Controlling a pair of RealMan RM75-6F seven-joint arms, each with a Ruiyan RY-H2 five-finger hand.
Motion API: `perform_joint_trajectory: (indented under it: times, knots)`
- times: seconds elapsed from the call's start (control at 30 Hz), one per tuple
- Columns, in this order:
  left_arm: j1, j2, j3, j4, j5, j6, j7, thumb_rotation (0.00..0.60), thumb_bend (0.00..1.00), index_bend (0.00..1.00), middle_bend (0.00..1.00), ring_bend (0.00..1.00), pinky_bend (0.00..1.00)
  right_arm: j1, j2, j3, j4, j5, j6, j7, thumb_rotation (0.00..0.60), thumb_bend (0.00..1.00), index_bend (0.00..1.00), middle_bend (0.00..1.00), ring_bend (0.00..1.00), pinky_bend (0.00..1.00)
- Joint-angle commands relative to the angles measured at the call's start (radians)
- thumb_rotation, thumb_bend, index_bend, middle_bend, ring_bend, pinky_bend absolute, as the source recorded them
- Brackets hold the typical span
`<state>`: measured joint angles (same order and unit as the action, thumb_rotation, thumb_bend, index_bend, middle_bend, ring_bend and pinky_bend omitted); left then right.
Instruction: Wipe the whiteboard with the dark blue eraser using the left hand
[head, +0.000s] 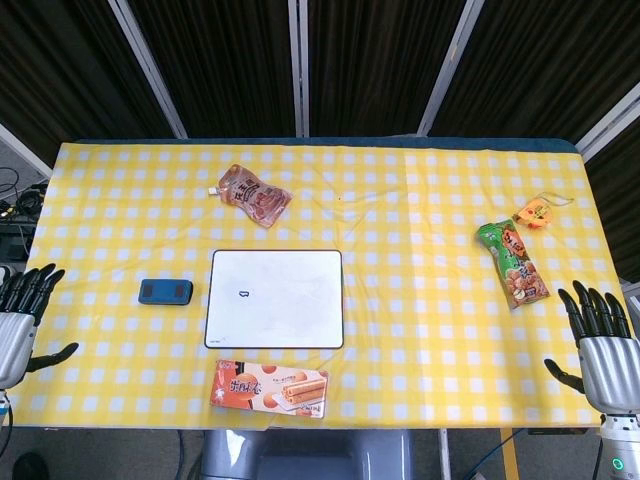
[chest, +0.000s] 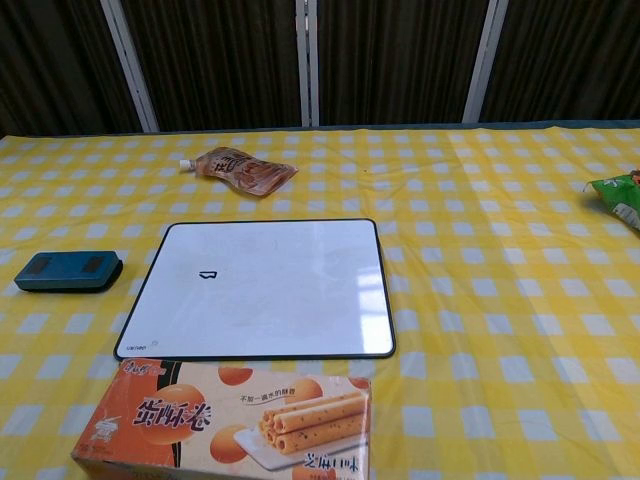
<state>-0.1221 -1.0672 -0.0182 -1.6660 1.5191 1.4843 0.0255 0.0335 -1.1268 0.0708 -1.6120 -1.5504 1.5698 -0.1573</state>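
head view: left hand (head: 22, 318) at the table's left edge, fingers (head: 30, 288) spread apart, holding nothing. right hand (head: 600, 345) at the right edge, fingers likewise apart and empty. neither hand shows in the chest view.

dark blue eraser (head: 165, 292) lies flat on the yellow checked cloth (head: 420, 190), between the left hand and the whiteboard (head: 275, 298), just beside the board's left edge but not touching it. one small dark mark (head: 245, 293) sits left of the board's centre.

wipe not begun; the step in hand looks like the reach for the eraser. to do it well: come down from above, grip across the short sides, keep the flat face downward. then carry right, set it flat on the board, sweep over the mark with even pressure so the board does not slide.

biscuit box (head: 269, 389) sits just beside the board's near edge; brown pouch (head: 255, 195) beyond the far edge; green snack packet (head: 512, 264) and small orange packet (head: 535, 212) well to the right.
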Motion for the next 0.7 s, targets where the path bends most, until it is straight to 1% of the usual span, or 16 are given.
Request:
perform_joint_trajectory:
  times: [0.03,0.17,0.27,0.3,0.37,0.47,0.53,0.57,0.6,0.67,0.7]
  knots:
    - [-0.001,-0.002,0.0,0.002,0.002,-0.004,-0.003,0.6,0.0,0.0,0.0,0.0,0.0,0.0,0.001,0.0,-0.001,0.003,-0.003,-0.002,0.6,0.0,0.0,0.0,0.0,0.0]
    - [-0.008,-0.004,0.001,0.009,0.005,-0.018,0.0,0.6,0.0,0.0,0.0,0.0,0.0,0.0,0.001,0.0,-0.002,0.004,-0.003,-0.004,0.6,0.0,0.0,0.0,0.0,0.0]
    - [-0.035,-0.011,-0.005,0.019,0.008,-0.057,-0.008,0.6,0.0,0.0,0.0,0.0,0.0,0.0,0.002,-0.002,-0.005,0.004,-0.005,-0.004,0.6,0.0,0.0,0.0,0.0,0.0]
    - [-0.082,-0.035,-0.015,0.044,0.002,-0.131,-0.012,0.6,0.0,0.0,0.0,0.0,0.0,0.002,0.0,-0.002,-0.005,0.005,-0.009,-0.01,0.6,0.0,0.0,0.0,0.0,0.0]
    - [-0.141,-0.07,-0.028,0.091,-0.014,-0.221,0.001,0.6,0.0,0.0,0.0,0.0,0.0,0.006,-0.003,-0.002,-0.003,0.009,-0.018,-0.018,0.6,0.0,0.0,0.0,0.0,0.0]
    - [-0.193,-0.116,-0.044,0.142,-0.041,-0.3,0.02,0.6,0.0,0.0,0.0,0.0,0.0,0.011,-0.006,-0.001,-0.001,0.021,-0.034,-0.025,0.6,0.0,0.0,0.0,0.0,0.0]
    - [-0.244,-0.165,-0.052,0.197,-0.062,-0.385,0.019,0.6,0.0,0.0,0.0,0.0,0.03,0.016,-0.009,0.002,0.003,0.033,-0.047,-0.028,0.6,0.0,0.0,0.0,0.0,0.0]
    - [-0.261,-0.186,-0.055,0.224,-0.068,-0.41,0.016,0.6,0.0,0.01,0.0,0.02,0.06,0.018,-0.01,0.003,0.005,0.037,-0.052,-0.03,0.6,0.0,0.0,0.0,0.0,0.0]
    - [-0.28,-0.213,-0.056,0.263,-0.073,-0.437,0.015,0.6,0.0,0.04,0.01,0.05,0.1,0.02,-0.011,0.004,0.007,0.042,-0.056,-0.031,0.6,0.0,0.0,0.0,0.0,0.0]
    - [-0.301,-0.252,-0.056,0.32,-0.077,-0.461,0.02,0.6,0.04,0.14,0.05,0.12,0.17,0.022,-0.014,0.004,0.012,0.047,-0.062,-0.035,0.6,0.0,0.0,0.0,0.0,0.0]
    - [-0.31,-0.276,-0.056,0.354,-0.076,-0.468,0.021,0.6,0.08,0.19,0.08,0.15,0.21,0.023,-0.016,0.003,0.015,0.051,-0.067,-0.038,0.6,0.0,0.0,0.0,0.0,0.0]
